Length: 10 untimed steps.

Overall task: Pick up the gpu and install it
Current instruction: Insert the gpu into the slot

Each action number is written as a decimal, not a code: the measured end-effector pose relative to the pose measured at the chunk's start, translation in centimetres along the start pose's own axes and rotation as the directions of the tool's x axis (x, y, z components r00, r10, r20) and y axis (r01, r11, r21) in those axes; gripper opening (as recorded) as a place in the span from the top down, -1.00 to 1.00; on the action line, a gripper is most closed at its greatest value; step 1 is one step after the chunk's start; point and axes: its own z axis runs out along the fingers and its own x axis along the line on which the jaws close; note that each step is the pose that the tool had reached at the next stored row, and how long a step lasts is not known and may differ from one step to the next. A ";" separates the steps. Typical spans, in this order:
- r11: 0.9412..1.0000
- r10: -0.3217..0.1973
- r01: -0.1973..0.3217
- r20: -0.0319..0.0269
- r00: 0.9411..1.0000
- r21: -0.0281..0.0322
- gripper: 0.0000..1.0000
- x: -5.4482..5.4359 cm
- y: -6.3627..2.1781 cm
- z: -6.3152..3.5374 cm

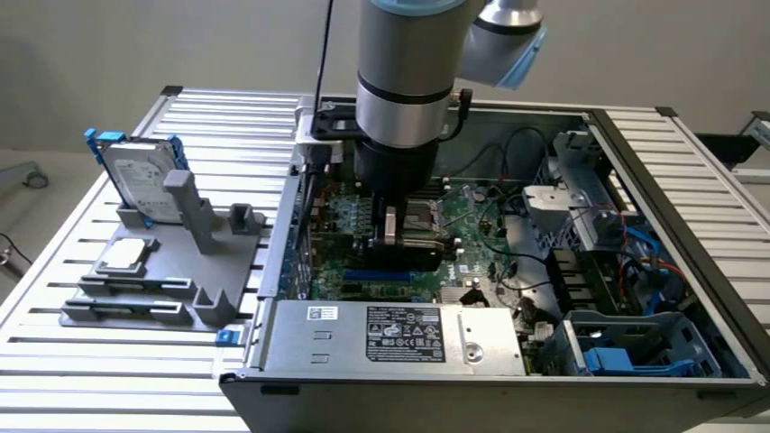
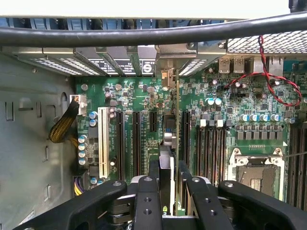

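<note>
The gpu (image 2: 169, 139) stands edge-on between my fingers, a thin card with its green board edge and dark cooler running away from the wrist camera. Its silver end bracket (image 2: 168, 57) reaches the row of rear slot openings of the open computer case (image 1: 673, 180). My gripper (image 2: 169, 175) is shut on the card just above the green motherboard (image 2: 144, 96), in line with the black expansion slots. In the exterior view the gripper (image 1: 403, 239) is lowered deep into the case over the board's middle. I cannot tell whether the card's edge sits in a slot.
A silver labelled power-supply box (image 1: 403, 334) fills the case's near side. A hard drive in a blue frame (image 1: 139, 171) stands on a grey fixture (image 1: 169, 271) at the exterior view's left. Red-black twisted wires (image 2: 273, 81), a CPU socket (image 2: 256, 167) and a white slot (image 2: 103, 141) flank the card.
</note>
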 end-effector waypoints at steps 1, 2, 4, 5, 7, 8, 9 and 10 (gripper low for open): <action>1.000 0.000 0.000 0.000 1.000 0.000 0.47 0.0 0.00 0.01; 1.000 0.000 0.000 0.000 1.000 0.000 0.47 0.0 0.01 0.02; 1.000 0.000 0.000 0.000 1.000 0.000 0.47 0.0 0.01 0.07; 1.000 0.000 0.000 0.000 1.000 0.000 0.47 0.0 0.01 0.13; 1.000 0.000 0.000 0.000 1.000 0.000 0.47 0.0 0.02 0.22; 1.000 0.000 0.000 0.000 1.000 0.000 0.47 0.0 0.03 0.30; 1.000 0.000 0.000 0.000 1.000 0.000 0.47 0.0 0.04 0.39; 1.000 0.000 0.000 0.000 1.000 0.000 0.47 0.0 0.04 0.47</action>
